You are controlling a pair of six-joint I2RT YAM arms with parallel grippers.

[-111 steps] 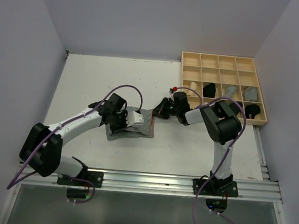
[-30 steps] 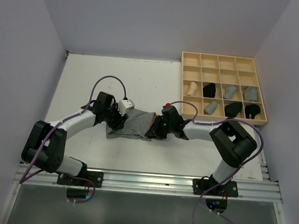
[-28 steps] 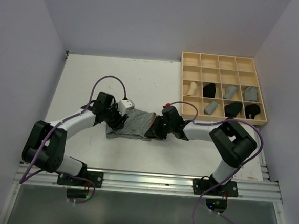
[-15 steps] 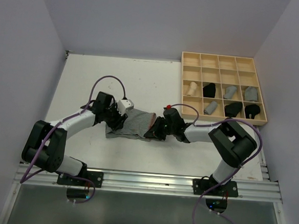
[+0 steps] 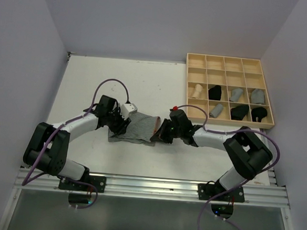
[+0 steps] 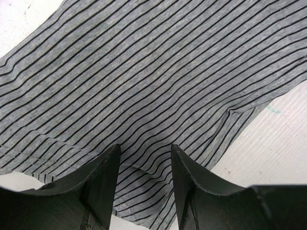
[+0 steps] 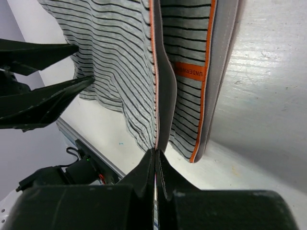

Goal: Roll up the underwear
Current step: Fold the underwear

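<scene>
Striped underwear (image 5: 135, 128), waistband edge clenched in right tool (image 7: 154, 154); left tool (image 6: 144, 152) parted, over opposite edge

We found the left arm (image 5: 76, 124) and the right arm (image 5: 212, 141) alike in build: white link shells between bulky black joint housings, each on a black base plate (image 5: 83, 184). A purple cable (image 5: 112, 80) looped off each, and a small red knob (image 5: 173, 107) marked the right wrist. Up close, the left fingers (image 6: 100, 179) and right fingers (image 7: 144, 175) were matte black wedges tapering to thin tips.

Grey striped underwear (image 5: 136, 128) lies flat (orange-trimmed waistband edge raised).
</scene>
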